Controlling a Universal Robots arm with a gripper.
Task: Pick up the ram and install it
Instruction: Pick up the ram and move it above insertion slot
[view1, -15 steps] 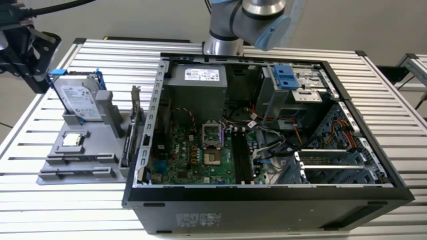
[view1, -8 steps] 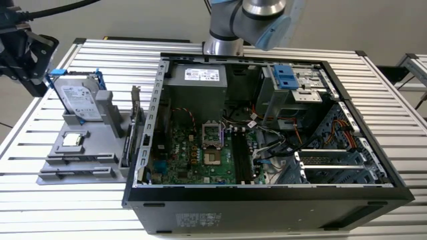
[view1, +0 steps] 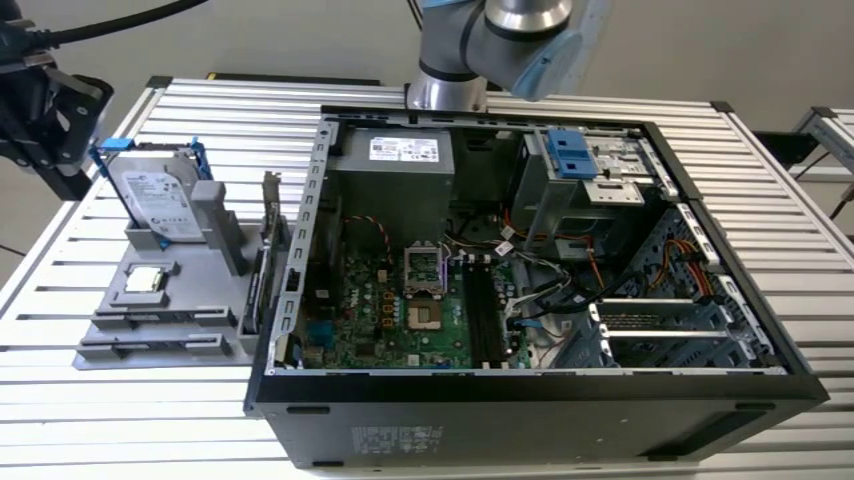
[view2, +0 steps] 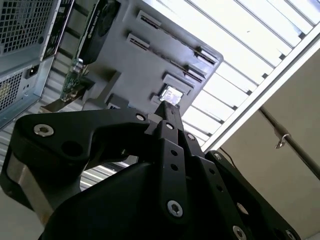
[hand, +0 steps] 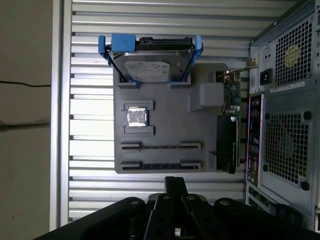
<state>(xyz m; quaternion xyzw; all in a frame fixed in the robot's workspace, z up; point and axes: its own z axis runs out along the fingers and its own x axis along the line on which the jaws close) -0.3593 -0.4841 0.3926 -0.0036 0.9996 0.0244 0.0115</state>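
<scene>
Right now, the gripper (hand: 175, 182) is hanging over the slatted table (hand: 90, 150), apart from the ram (hand: 160, 147), its fingertips pressing together and gripping nothing. The ram is resting on edge as a thin dark strip in a slotted holder of the gray tray (hand: 170, 120), just beside the square processor (hand: 136, 116). In the exterior view, the tray is sitting at 9 o'clock from the open computer case (view1: 534, 385), with the hard drive (view1: 160, 195) standing at the tray's 12 o'clock end and the ram at its 6 o'clock end.
</scene>
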